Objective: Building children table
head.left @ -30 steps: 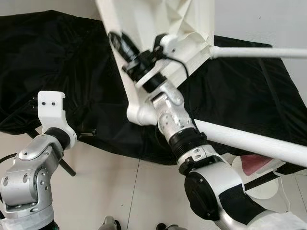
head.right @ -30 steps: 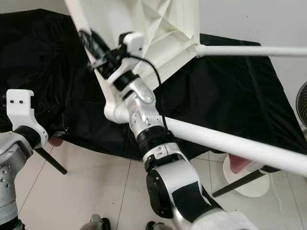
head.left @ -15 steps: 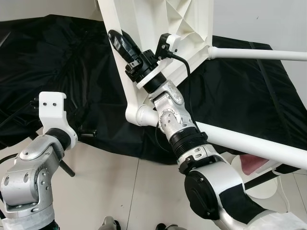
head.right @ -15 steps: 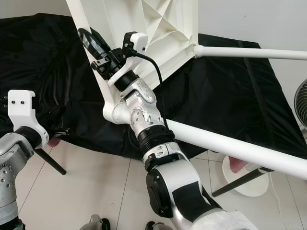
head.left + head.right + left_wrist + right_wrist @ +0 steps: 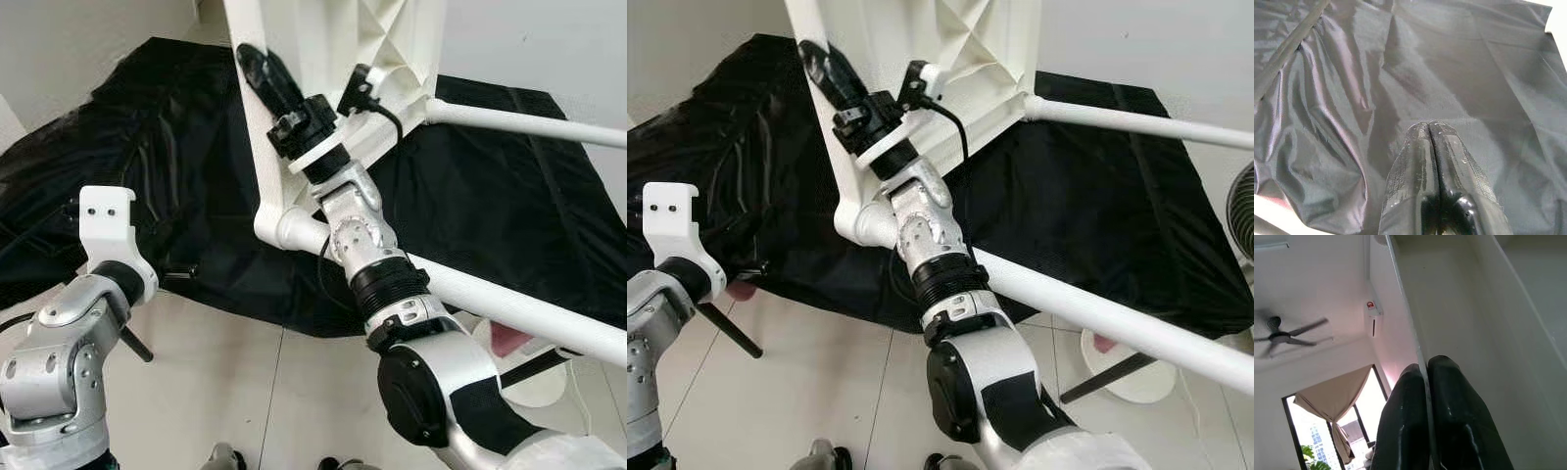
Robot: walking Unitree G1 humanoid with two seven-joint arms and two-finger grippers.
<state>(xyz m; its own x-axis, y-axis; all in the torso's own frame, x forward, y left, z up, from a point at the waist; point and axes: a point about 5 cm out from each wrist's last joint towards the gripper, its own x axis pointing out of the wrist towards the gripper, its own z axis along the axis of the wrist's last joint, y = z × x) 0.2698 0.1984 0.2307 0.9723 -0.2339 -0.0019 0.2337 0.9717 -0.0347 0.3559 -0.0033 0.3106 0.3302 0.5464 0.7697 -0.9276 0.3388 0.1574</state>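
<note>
A white plastic children's table (image 5: 333,39) stands tilted on its side over the black cloth (image 5: 147,147). Its ribbed underside faces me. Two white tube legs stick out to the right, one high (image 5: 529,122) and one low (image 5: 509,308). My right gripper (image 5: 253,61) reaches up and is shut on the table top's thin rim (image 5: 1405,308), one black finger (image 5: 1449,396) on each side. My left gripper (image 5: 1429,126) is shut with nothing in it, low on the left just above the cloth.
The black cloth drapes over a low surface with thin black rods (image 5: 137,343) under it. A white round base (image 5: 1132,377) stands on the tiled floor at the lower right. A fan (image 5: 1244,211) is at the right edge. A pale wall rises behind.
My right gripper has risen a little and turned, taking the table rim with it. The legs now slope down more steeply to the right. The left arm has stayed still.
</note>
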